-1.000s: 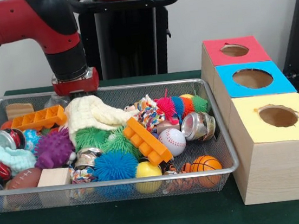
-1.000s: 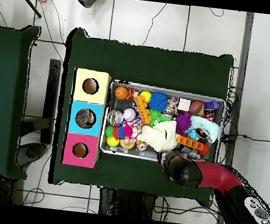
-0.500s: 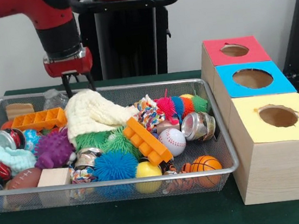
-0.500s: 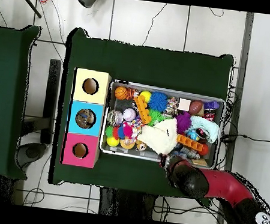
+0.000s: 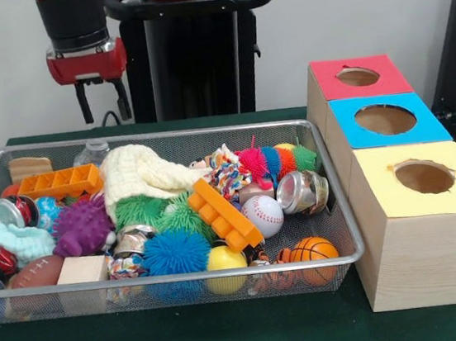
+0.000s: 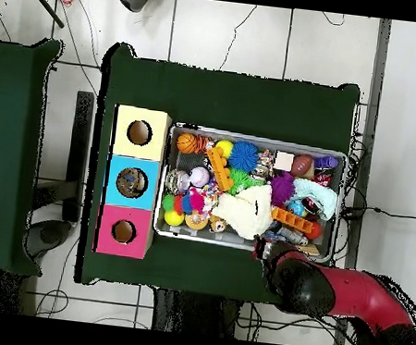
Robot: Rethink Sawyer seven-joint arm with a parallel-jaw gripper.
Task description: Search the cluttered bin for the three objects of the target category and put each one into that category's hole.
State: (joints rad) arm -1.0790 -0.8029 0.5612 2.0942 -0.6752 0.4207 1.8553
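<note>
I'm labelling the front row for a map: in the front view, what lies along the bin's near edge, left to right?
Brown football → wooden block → blue spiky ball → yellow ball → small basketball, then outside the bin, the yellow-topped box.

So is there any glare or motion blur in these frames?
Front view: even light, small glints on the metal can and bin rim; gripper sharp, no smear. Overhead view: toys too small to tell apart; the arm shows no streaking.

No text, label, brand or number is legible on anything in either view from here.
</note>
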